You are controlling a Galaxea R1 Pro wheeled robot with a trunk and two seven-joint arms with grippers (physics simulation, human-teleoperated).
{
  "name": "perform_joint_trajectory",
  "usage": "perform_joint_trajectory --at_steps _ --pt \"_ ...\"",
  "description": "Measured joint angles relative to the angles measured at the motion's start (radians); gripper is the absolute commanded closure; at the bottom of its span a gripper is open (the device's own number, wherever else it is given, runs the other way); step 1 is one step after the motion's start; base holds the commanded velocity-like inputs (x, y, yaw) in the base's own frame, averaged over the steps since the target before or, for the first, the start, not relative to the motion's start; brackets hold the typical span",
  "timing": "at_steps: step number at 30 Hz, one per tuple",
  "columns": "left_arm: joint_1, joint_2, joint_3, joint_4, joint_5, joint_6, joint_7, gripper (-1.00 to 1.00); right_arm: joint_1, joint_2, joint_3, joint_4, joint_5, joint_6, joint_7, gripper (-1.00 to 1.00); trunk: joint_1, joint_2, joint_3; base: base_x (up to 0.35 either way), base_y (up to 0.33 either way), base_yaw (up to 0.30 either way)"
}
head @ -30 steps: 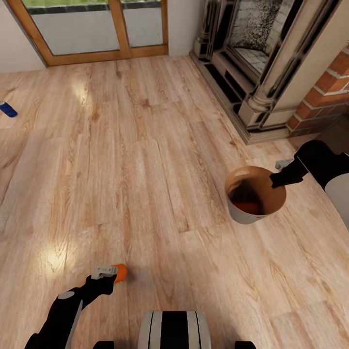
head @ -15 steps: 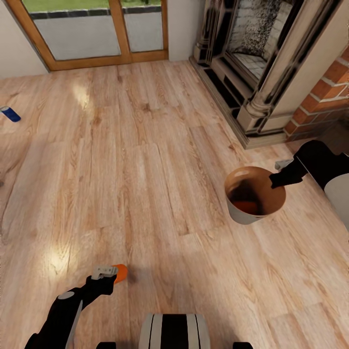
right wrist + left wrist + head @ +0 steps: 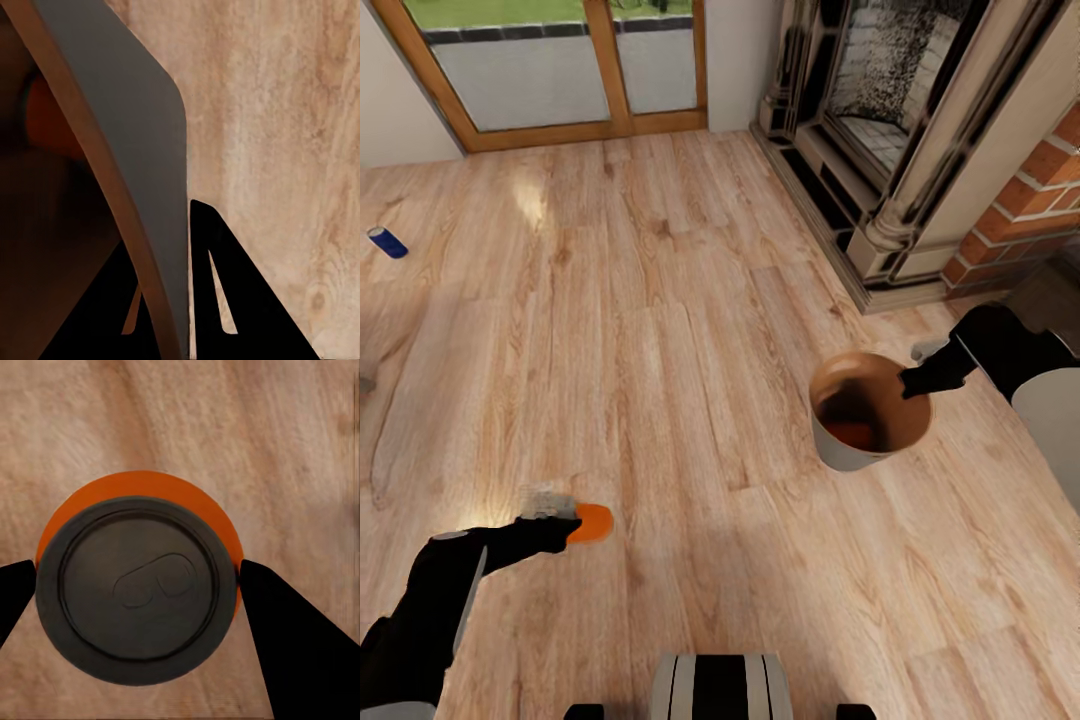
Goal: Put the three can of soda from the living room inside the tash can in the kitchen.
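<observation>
Two orange soda cans show here, plus a blue one far off. The left gripper (image 3: 565,528) is clamped on an orange can (image 3: 594,523), held out low over the wooden floor (image 3: 680,300) at the left of the head view. In the left wrist view the same orange can (image 3: 139,585) sits end-on, its dark grey top with the pull tab facing the camera, and the two black fingers (image 3: 289,630) press against its sides, one on each side.

The right gripper (image 3: 913,380) pinches the rim of the trash can (image 3: 838,455), which hangs tilted above the floor at the right of the head view, its brown mouth turned up toward the camera and its pale grey outside showing below. A second orange can (image 3: 857,435) lies inside it, at the bottom. In the right wrist view the bin's wall (image 3: 131,150) runs between the fingers (image 3: 229,300), one inside and one outside, closed tight on it, and an orange shape (image 3: 49,120) shows dimly within the brown interior.

The blue can (image 3: 387,242) lies on its side on the floor far to the left, well apart from both arms. Beyond it stand glass doors (image 3: 560,60) in a wooden frame, and a dark fireplace (image 3: 880,110) with brick beside it fills the upper right
</observation>
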Motion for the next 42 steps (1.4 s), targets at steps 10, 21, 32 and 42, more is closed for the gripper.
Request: perform_joint_trajectory --at_steps 10,21,32,42 --pt "-0.212 0.22 -0.002 -0.033 -0.009 0.306 -0.307 1.0 0.096 0.055 -0.017 -0.014 -0.027 -0.001 -0.002 1.0 -0.038 0.07 0.031 0.0 0.0 0.0" --pt "-0.41 0.326 -0.007 0.06 -0.014 0.321 -0.618 1.0 0.16 0.131 -0.018 -0.015 -0.027 0.0 -0.015 1.0 -0.081 0.147 0.066 0.0 0.0 0.0" --pt "-0.525 0.313 -0.008 0.194 -0.015 0.321 -0.777 1.0 0.182 0.194 -0.017 -0.012 -0.019 -0.003 -0.016 1.0 -0.123 0.224 0.1 0.0 0.0 0.0" --pt "-0.562 0.098 -0.097 0.249 -0.057 0.321 -0.766 1.0 0.209 0.302 -0.022 -0.006 -0.026 0.0 -0.091 1.0 -0.161 0.294 0.132 0.0 0.0 0.0"
